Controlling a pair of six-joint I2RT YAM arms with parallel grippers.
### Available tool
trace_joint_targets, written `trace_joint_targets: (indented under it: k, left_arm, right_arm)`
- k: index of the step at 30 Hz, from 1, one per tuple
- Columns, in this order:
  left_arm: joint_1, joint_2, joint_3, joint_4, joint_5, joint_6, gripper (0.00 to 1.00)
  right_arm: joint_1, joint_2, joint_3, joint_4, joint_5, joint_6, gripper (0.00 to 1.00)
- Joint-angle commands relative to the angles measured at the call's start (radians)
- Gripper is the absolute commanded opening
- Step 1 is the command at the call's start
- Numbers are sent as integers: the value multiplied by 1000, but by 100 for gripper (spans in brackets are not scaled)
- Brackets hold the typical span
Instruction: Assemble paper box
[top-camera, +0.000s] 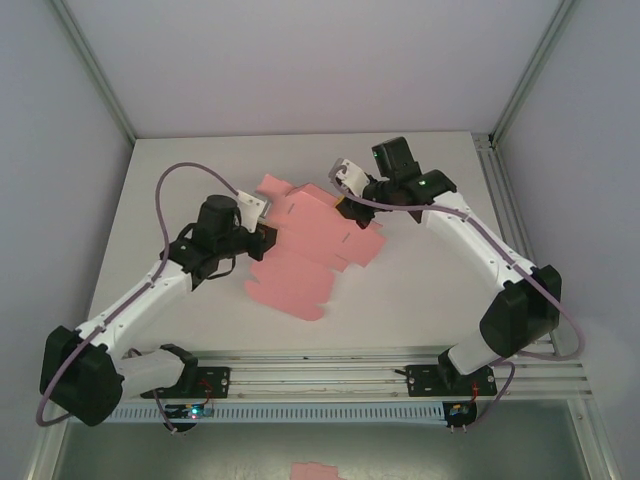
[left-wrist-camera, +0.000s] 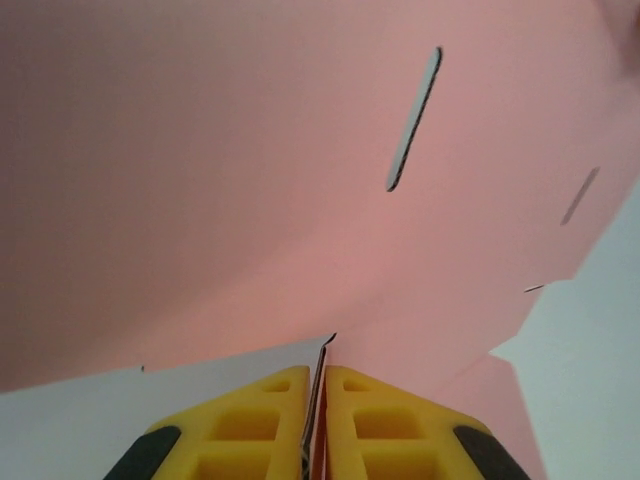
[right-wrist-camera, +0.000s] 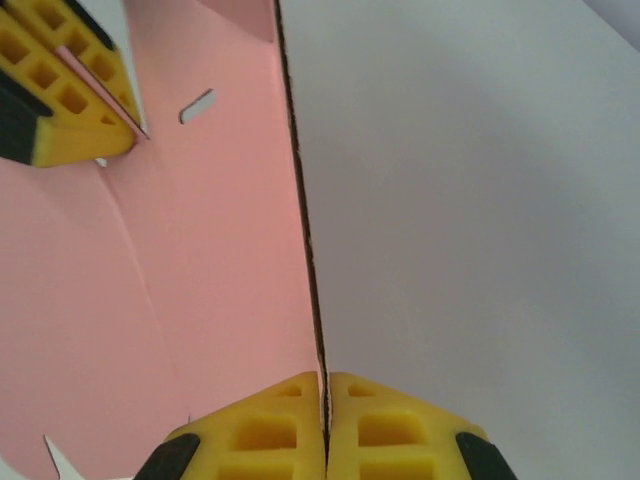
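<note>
Two claws grip the paper box (top-camera: 310, 250), a partly folded sheet in the middle of the counter (top-camera: 420, 300) — your left claw (left-wrist-camera: 316, 378) clenched on its left edge, your right claw (right-wrist-camera: 325, 382) clenched on its right edge — likely so one side is anchored while the other folds.

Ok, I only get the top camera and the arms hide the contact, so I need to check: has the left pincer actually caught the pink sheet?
Observer: Yes, the left pincer is shut on an edge of the paper box.
Operator: And the right?
Observer: The right pincer is shut on an edge too, card running between its yellow fingers.
Operator: Any slot near the left grip?
Observer: Yes, a narrow slot lies in the panel ahead of it.
</note>
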Motion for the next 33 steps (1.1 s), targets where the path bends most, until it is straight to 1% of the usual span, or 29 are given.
trace_joint_targets:
  k: [1,3,5,7,9,12,13,15,19,20,23,24,25,27,29,32,33]
  left_arm:
    - [-72,46,49,-27,-184,9,12]
    - [-98,74,70,-34,-255,-5,12]
    - [-109,107,88,-24,-323,-67,12]
    - [-111,142,111,-31,-339,-126,14]
    - [-111,171,125,-32,-297,-147,16]
    - [-112,202,144,-41,-271,-191,18]
    - [-112,209,150,-47,-275,-199,23]
    - [-112,214,148,-49,-292,-207,23]
    - [-112,217,142,-56,-331,-212,28]
    - [-113,216,142,-65,-348,-219,32]
    - [-112,204,137,-90,-380,-220,34]
    - [-112,193,134,-105,-399,-228,41]
    - [-111,178,127,-111,-411,-231,54]
    - [-106,127,102,-111,-429,-237,65]
    - [-98,60,80,-113,-432,-245,84]
    - [-75,-51,45,-134,-475,-258,99]
    - [-58,-93,33,-146,-490,-260,100]
  right_arm:
    - [87,-11,33,50,81,132,0]
    - [131,-29,7,71,161,139,0]
    - [170,-48,-31,106,209,140,0]
    - [200,-55,-48,120,277,155,0]
    - [213,-56,-62,134,314,160,0]
    - [220,-43,-67,138,338,168,0]
    - [221,-37,-68,136,346,168,0]
    - [221,-29,-68,134,359,171,0]
    - [219,-25,-80,135,369,155,0]
    - [216,-27,-84,135,365,151,0]
    - [198,-37,-94,134,324,146,0]
    - [188,-43,-100,134,301,144,0]
    - [178,-49,-107,135,271,138,0]
    - [156,-64,-125,146,218,129,0]
    - [137,-80,-139,148,162,109,0]
    - [113,-102,-161,150,101,87,0]
    - [108,-109,-168,151,90,80,0]
